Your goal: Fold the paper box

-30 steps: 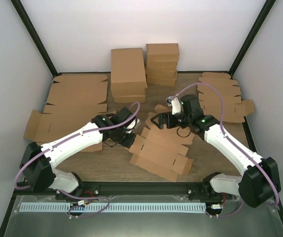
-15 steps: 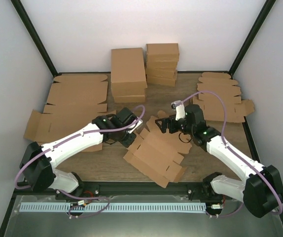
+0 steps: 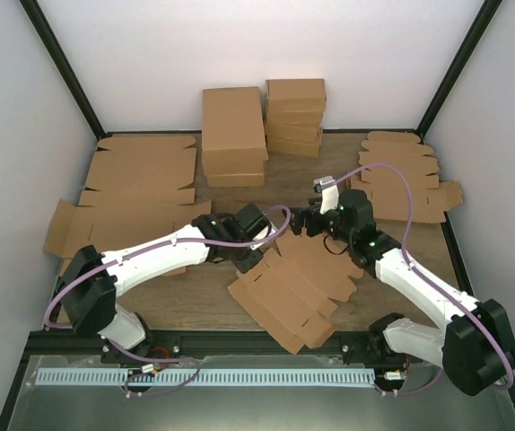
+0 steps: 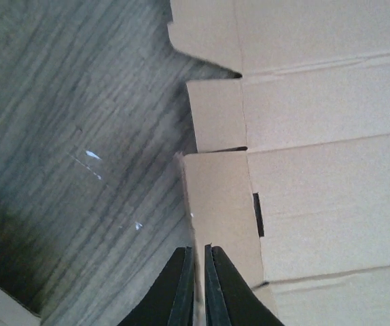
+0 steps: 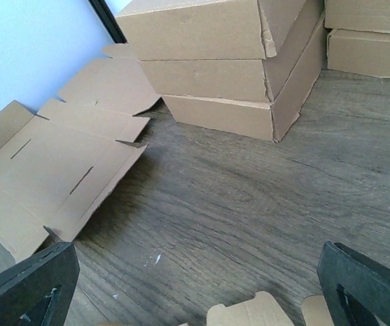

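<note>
Bare table (image 5: 249, 190) before the right gripper (image 5: 195, 299) — stacked boxes (image 5: 215, 68) beyond.

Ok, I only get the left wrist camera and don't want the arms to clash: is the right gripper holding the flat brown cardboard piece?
Observer: No. The right gripper is open. Its fingers are spread wide, with only tabletop between them.
Operator: Where is it relative to the piece?
Observer: In the top view it sits at the far end of the flat brown paper box. I cannot tell if they touch.
Operator: What lies ahead of it?
Observer: Stacks of folded brown boxes stand at the far edge of the wooden table.
</note>
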Action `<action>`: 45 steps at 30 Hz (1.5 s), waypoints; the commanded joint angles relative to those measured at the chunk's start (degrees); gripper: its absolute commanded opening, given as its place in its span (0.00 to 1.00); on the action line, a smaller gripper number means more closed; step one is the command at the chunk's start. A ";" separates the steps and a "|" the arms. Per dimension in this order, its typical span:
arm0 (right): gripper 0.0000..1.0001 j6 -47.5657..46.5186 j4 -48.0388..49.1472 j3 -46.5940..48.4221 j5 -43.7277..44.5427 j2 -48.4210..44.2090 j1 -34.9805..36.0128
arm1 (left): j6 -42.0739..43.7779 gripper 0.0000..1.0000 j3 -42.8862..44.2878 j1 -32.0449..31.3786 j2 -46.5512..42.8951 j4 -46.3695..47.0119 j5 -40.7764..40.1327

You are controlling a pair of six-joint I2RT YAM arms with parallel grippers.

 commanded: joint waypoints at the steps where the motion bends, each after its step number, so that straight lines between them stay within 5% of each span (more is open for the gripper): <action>1: 1.00 -0.24 0.56 2.50 -1.36 -0.85 -0.29 | 2.10 0.08 3.79 -1.44 0.91 -0.99 -6.69; 3: 1.00 2.56 3.32 1.23 1.06 -1.60 -0.30 | 2.22 0.10 4.03 -1.45 0.63 -0.22 -8.81; 5: 1.00 5.13 8.49 0.38 2.87 -0.90 -0.29 | 1.67 0.23 3.77 -1.44 -0.04 0.81 -10.71; 7: 1.00 6.14 16.91 0.00 1.34 1.43 -0.24 | 0.78 0.49 2.54 -1.46 -1.47 2.62 -10.82; 9: 1.00 4.50 24.15 1.21 -1.05 5.79 0.70 | 0.22 0.90 1.23 -1.44 -3.79 4.89 -9.57; 10: 1.00 2.52 28.00 2.22 -0.34 8.09 2.19 | -0.11 0.98 0.78 -1.44 -4.66 5.78 -8.85; 15: 1.00 -13.18 35.58 7.13 4.59 17.66 11.57 | -3.48 1.00 -1.11 0.75 -9.09 8.58 -7.22; 19: 1.00 -19.31 41.62 5.58 0.79 19.82 14.19 | -10.14 1.00 -4.85 8.56 -15.02 9.87 1.26; 23: 1.00 -24.96 34.93 11.16 1.14 24.93 15.28 | -15.84 1.00 -9.60 11.51 -21.45 10.79 5.86; 36: 1.00 -26.18 35.75 11.15 1.69 20.71 15.40 | -31.96 1.00 -18.20 11.97 -29.65 5.16 7.86; 45: 1.00 -27.57 29.84 17.30 0.99 27.75 15.58 | -44.62 1.00 -24.22 11.94 -38.93 2.38 10.38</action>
